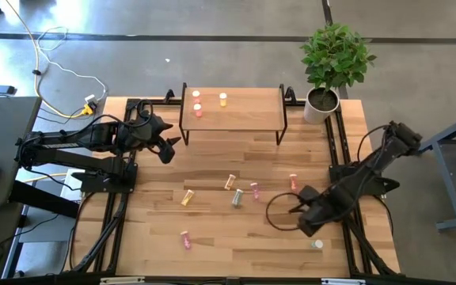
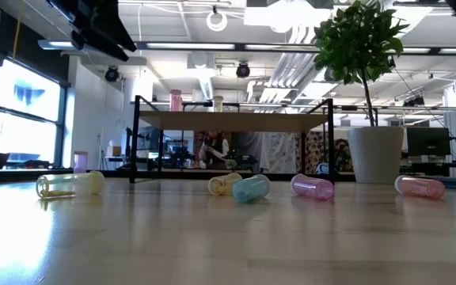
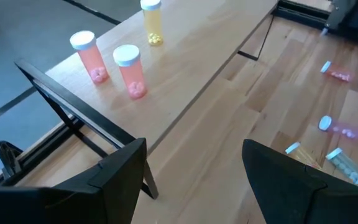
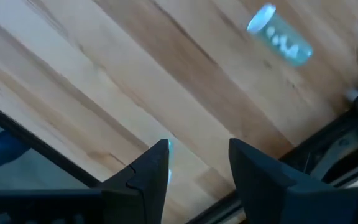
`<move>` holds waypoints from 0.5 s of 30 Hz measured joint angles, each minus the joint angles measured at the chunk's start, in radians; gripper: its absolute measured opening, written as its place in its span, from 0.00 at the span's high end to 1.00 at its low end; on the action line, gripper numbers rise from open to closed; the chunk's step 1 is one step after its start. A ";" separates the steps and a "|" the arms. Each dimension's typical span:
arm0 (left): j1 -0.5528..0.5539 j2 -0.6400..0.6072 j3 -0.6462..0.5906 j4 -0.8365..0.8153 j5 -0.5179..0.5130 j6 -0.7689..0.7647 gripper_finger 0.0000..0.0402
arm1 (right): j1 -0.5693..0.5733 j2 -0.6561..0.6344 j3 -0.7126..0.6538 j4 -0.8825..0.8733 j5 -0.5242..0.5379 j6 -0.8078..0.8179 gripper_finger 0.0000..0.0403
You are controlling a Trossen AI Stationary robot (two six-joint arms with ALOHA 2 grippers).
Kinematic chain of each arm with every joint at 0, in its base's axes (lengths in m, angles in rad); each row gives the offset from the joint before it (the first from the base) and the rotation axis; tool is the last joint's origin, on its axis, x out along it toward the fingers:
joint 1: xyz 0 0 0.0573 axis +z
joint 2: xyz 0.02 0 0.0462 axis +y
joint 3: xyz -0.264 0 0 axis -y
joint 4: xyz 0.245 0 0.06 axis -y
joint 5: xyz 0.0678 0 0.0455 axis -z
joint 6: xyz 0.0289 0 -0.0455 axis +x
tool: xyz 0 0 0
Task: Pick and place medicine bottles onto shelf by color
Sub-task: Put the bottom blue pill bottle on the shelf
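The shelf (image 1: pixel 244 111) stands at the table's far side. On it stand two red-orange bottles (image 3: pixel 129 70) and one yellow bottle (image 3: pixel 152 22). Several bottles lie on their sides mid-table: yellow (image 1: pixel 187 197), yellow (image 1: pixel 229 182), pale green (image 1: pixel 237 198), pink (image 1: pixel 255 191), red-orange (image 1: pixel 294 182), and pink (image 1: pixel 185 239) nearer the front. A pale green bottle (image 4: pixel 281 37) lies by the near right corner. My left gripper (image 3: pixel 194 162) is open and empty, raised off the shelf's left end. My right gripper (image 4: pixel 197 165) is open and empty, low over the table beside that green bottle.
A potted plant (image 1: pixel 335 67) stands at the table's far right corner beside the shelf. A dark cable loop (image 1: pixel 279 212) lies by my right gripper. Black frame rails (image 1: pixel 339 150) run along the table's left and right sides.
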 joint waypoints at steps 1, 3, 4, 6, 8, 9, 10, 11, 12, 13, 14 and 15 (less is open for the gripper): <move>0.000 0.000 0.000 0.000 0.000 -0.013 0.36 | 0.018 0.000 -0.006 0.010 -0.002 0.016 0.58; 0.000 0.000 0.000 0.000 0.000 -0.039 0.36 | 0.052 0.003 -0.015 0.032 -0.007 0.034 0.55; 0.000 0.000 0.000 0.000 0.000 -0.052 0.36 | 0.070 0.006 -0.017 0.043 -0.006 0.041 0.53; 0.000 0.000 0.000 0.000 0.001 -0.078 0.36 | 0.104 0.017 -0.021 0.056 -0.007 0.059 0.50; 0.000 0.000 0.000 0.000 0.001 -0.107 0.36 | 0.138 0.023 -0.032 0.068 -0.007 0.094 0.49; 0.000 0.000 0.000 0.000 0.001 -0.121 0.36 | 0.155 0.026 -0.040 0.084 -0.007 0.110 0.49; 0.000 0.000 0.000 0.000 0.001 -0.132 0.36 | 0.171 0.027 -0.051 0.107 -0.007 0.130 0.49; 0.000 0.000 0.000 0.000 0.001 -0.144 0.36 | 0.188 0.028 -0.064 0.130 -0.007 0.152 0.49; 0.000 0.000 0.000 0.000 0.001 -0.153 0.36 | 0.202 0.028 -0.082 0.161 -0.007 0.174 0.49; 0.000 0.000 0.000 0.000 0.001 -0.162 0.36 | 0.215 0.028 -0.099 0.198 -0.007 0.195 0.49; 0.000 0.000 0.000 0.000 0.001 -0.170 0.36 | 0.227 0.028 -0.113 0.231 -0.007 0.210 0.49; 0.000 0.000 0.000 0.000 0.001 -0.175 0.36 | 0.236 0.028 -0.126 0.253 -0.007 0.223 0.49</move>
